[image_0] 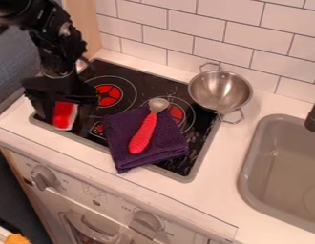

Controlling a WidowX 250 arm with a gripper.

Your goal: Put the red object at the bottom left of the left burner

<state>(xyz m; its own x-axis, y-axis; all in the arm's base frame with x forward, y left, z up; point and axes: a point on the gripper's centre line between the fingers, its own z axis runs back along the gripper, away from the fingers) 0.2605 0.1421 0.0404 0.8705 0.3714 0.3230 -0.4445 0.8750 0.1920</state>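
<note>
Near nine o'clock of the view, at the front left part of the black cooktop [141, 81], is a red and white block [63, 115], the thing of the task. From the left burner [110, 95] it lies toward eight o'clock, apart from the red middle. The black arm comes in between ten and eleven o'clock, and its gripper [63, 102] hangs down around the block; whether the jaws are open or closed on it, I cannot tell. Just below the centre of the view, toward six o'clock, a folded purple towel [163, 147] covers a part of the right burner [176, 113] and reaches over the front rim of the cooktop. On this towel rests a spoon with a ribbed red handle [143, 136], its metal bowl pointing to one o'clock and its handle end to seven. At two o'clock stands a round metal strainer-like pan [220, 90], with its wire handles at its own eleven and five o'clock. The grey sink [248, 167] is at four o'clock, and the dark faucet [314, 118] is at three. Two oven knobs are on the front panel, one [44, 177] at eight o'clock, the other [146, 223] at six.
</note>
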